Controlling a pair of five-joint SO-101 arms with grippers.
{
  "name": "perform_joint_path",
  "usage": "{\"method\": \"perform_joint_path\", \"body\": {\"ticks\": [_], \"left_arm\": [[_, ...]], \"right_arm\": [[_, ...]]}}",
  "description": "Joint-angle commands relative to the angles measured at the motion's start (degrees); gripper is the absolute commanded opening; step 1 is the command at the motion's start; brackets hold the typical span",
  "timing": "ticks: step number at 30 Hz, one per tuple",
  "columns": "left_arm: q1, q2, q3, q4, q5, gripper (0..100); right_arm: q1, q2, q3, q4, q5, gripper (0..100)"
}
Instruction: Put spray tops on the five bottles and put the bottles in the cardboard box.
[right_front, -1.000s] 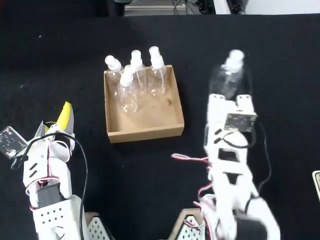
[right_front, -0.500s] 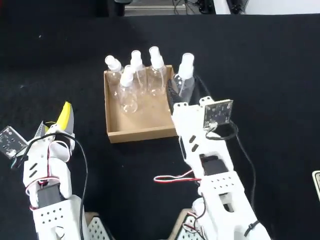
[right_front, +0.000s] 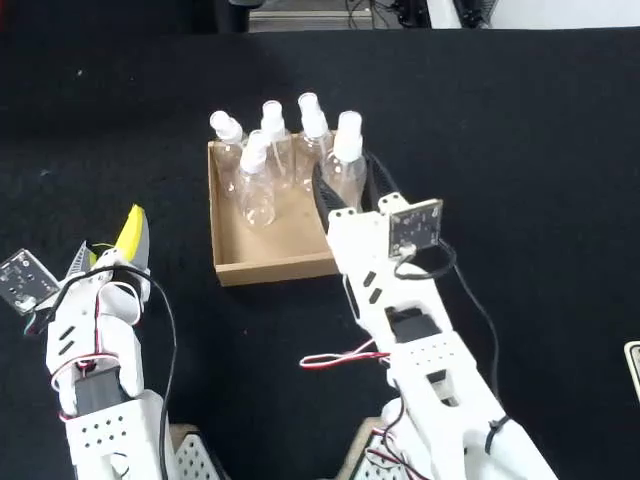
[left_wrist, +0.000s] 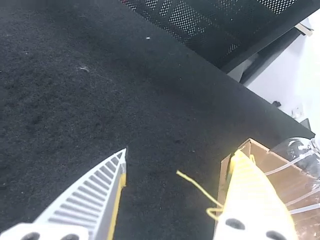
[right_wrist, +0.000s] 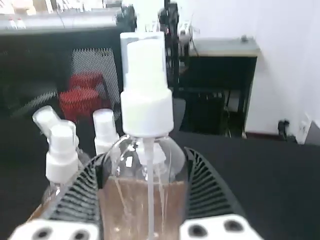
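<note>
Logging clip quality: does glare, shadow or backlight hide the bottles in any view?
High view: even light, no glare; the held bottle in the right gripper stands out at the cardboard box. Right wrist view: bright wall behind, spray top plain. Left wrist view: bright corner, glints on a bottle.

Soft, even light falls from overhead on the black tabletop (right_front: 540, 140), which swallows nearly every shadow, while my white right arm (right_front: 385, 290) glows against it. From my right wrist, the wall (right_wrist: 285, 60) at two o'clock blazes, the spray top (right_wrist: 146, 100) at twelve nearly washes out, and thin glints streak the clear bottle (right_wrist: 142, 185).
</note>
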Motion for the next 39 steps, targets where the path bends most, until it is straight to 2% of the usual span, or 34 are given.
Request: {"method": "perform_joint_path", "body": {"ticks": [1,4,8,18,22,28,39], "left_arm": [[0.2,-0.7,1.3,-1.5,-0.7,31],[0.2,-0.7,1.3,-1.5,-0.7,31],[0.2,-0.7,1.3,-1.5,-0.7,31],[0.2,-0.7,1.3,-1.5,-0.7,31],[0.2,-0.7,1.3,-1.5,-0.7,31],[0.2,-0.7,1.3,-1.5,-0.7,31],[0.2,-0.7,1.3,-1.5,-0.7,31]], "right_arm": [[-0.6,1.0,-2.2,-3.0,0.4,1.1],[-1.1,3.2,-1.5,-6.9,0.0,1.1],[-1.1,8.4,0.5,-17.8,0.4,1.1],[-1.1,27.6,-0.8,-38.2,0.7,1.1],[-1.4,35.6,-1.1,-46.1,5.1,1.1],[-1.2,46.8,-1.3,-57.8,5.4,1.1],[-1.3,60.0,-8.5,-59.4,5.2,1.1]]}}
